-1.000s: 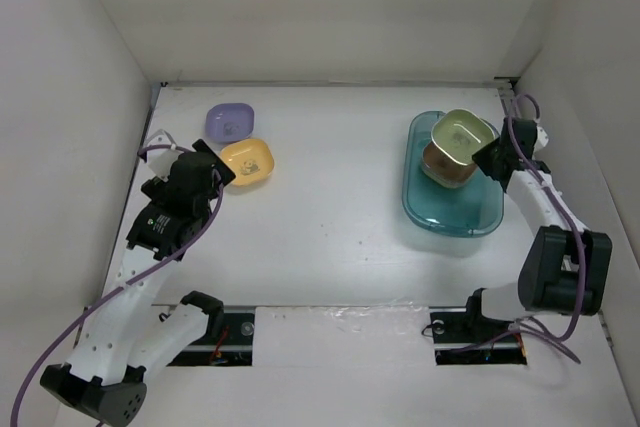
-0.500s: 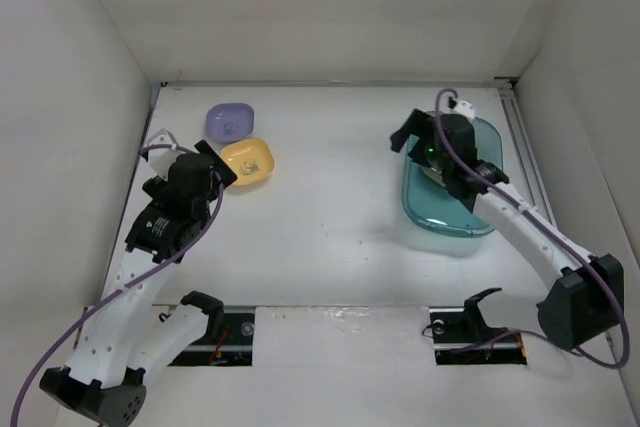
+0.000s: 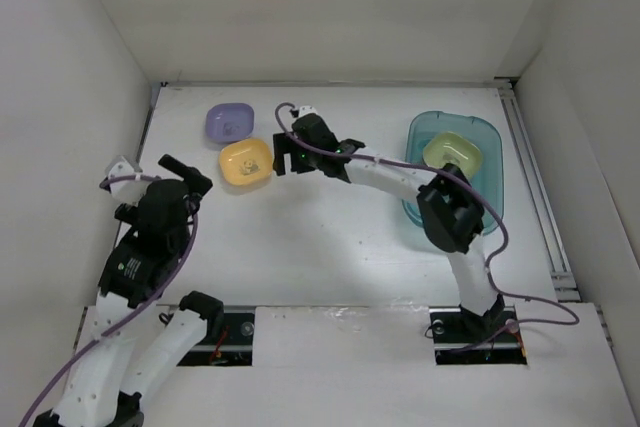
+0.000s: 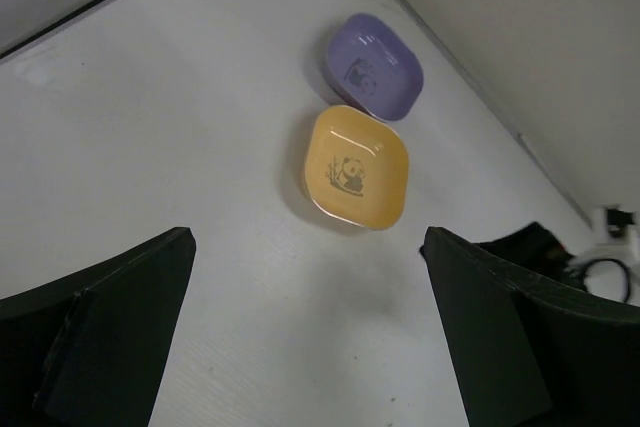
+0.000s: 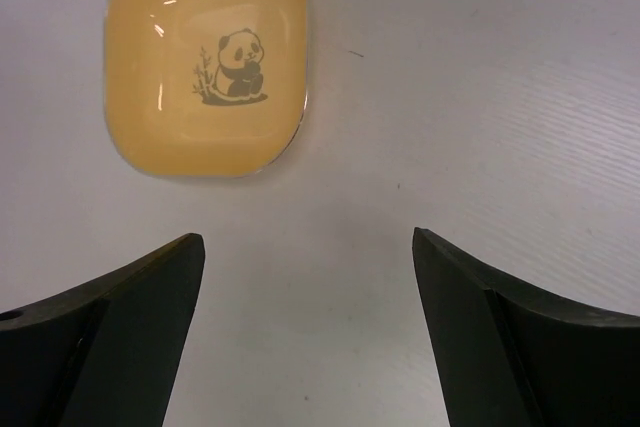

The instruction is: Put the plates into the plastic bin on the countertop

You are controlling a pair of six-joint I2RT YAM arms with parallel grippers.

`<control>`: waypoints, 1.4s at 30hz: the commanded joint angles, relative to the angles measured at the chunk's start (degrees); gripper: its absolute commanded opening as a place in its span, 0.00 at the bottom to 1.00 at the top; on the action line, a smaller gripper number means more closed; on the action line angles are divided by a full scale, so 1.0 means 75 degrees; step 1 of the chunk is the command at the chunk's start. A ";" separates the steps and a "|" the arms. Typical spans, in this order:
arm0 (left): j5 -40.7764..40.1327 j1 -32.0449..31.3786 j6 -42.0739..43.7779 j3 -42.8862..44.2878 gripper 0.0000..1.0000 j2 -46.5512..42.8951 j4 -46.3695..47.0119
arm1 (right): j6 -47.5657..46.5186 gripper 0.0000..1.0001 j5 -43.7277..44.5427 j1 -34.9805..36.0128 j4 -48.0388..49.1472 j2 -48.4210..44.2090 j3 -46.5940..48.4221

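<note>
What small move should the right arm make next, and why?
I would probably ease the right pincer forward to the near rim of the yellow plate. Its jaws stand open and empty, and this plate lies on the countertop just ahead of them, not yet in the plastic bin.

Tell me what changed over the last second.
The right claw left the green plate in the plastic bin and swung left across the countertop. It now hangs open just short of the yellow plate. The left claw, open, pulled back toward its base, away from that plate. The yellow plate, the purple plate and the bin have not moved.
</note>
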 commanded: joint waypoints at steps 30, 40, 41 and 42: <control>0.0431 0.0015 0.0458 -0.0055 1.00 0.0195 0.0582 | 0.0691 0.00 0.1169 0.0017 -0.2842 0.3375 0.4307; 0.0571 0.0015 0.0681 -0.0055 1.00 0.0264 0.0652 | 0.1089 0.00 0.1404 -0.1072 -0.0708 -0.2237 -0.1378; 0.0572 0.0015 0.0681 -0.0055 1.00 0.0265 0.0652 | 0.0973 0.00 0.1403 -0.1433 -0.0708 -0.2566 -0.1717; 0.0572 0.0015 0.0681 -0.0055 1.00 0.0265 0.0652 | 0.0740 0.00 0.1299 -0.1645 -0.0708 -0.3161 -0.1848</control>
